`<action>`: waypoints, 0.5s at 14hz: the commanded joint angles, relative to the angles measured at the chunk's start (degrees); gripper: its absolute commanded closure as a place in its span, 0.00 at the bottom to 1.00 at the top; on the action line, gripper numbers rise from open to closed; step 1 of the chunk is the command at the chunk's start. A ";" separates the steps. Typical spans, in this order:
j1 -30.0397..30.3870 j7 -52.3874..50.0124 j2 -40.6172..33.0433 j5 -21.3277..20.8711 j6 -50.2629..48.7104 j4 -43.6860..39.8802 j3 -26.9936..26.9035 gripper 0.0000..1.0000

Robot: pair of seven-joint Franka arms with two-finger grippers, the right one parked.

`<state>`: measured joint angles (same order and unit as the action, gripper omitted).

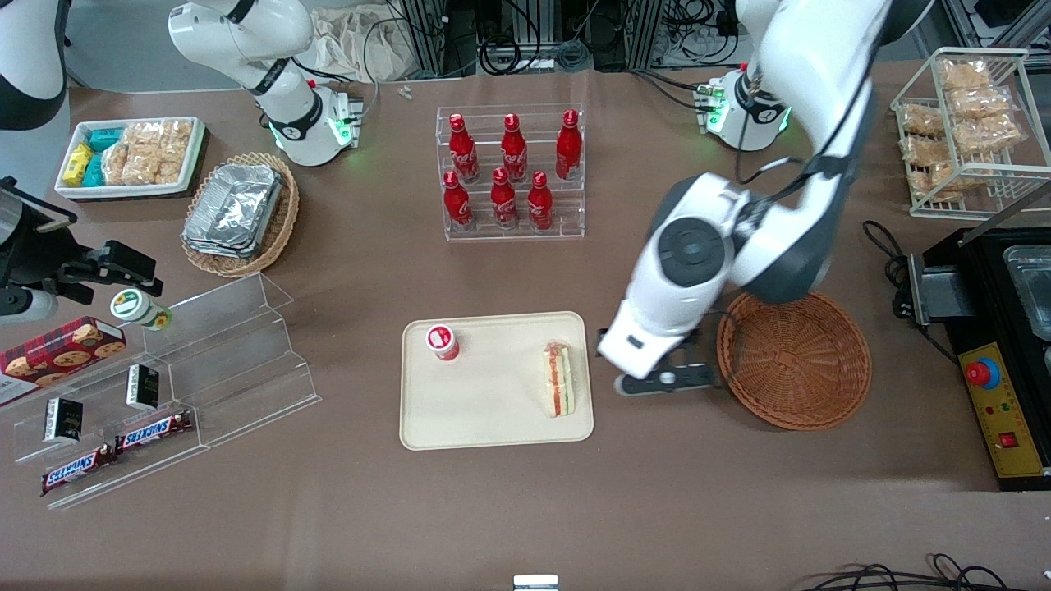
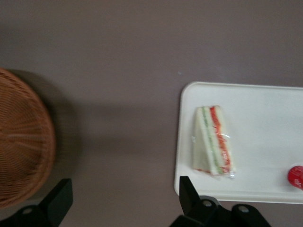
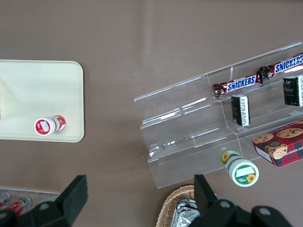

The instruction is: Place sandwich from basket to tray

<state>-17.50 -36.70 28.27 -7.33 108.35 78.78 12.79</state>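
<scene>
The sandwich (image 1: 558, 379) (image 2: 213, 141), a wrapped white wedge with red and green stripes, lies on the cream tray (image 1: 493, 414) (image 2: 267, 106), close to the tray's edge that faces the basket. The round reddish-brown wicker basket (image 1: 794, 361) (image 2: 21, 142) holds nothing. My gripper (image 1: 665, 379) (image 2: 124, 194) hangs over the bare table between tray and basket. It is open, its black fingers (image 2: 188, 191) wide apart with nothing between them.
A small red-capped bottle (image 1: 442, 341) stands on the tray, toward the parked arm's end. Farther from the front camera is a rack of red bottles (image 1: 511, 172). A black machine (image 1: 1002, 345) and a wire snack rack (image 1: 965, 123) stand at the working arm's end.
</scene>
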 commanded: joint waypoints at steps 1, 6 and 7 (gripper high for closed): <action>6.41 7.66 -11.10 3.62 0.37 11.11 0.57 0.00; 18.10 19.72 -19.56 9.43 -12.97 13.41 0.39 0.00; 19.60 20.61 -20.79 9.35 -13.69 13.59 0.22 0.00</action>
<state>-1.15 -18.56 11.08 0.61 96.40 89.94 12.45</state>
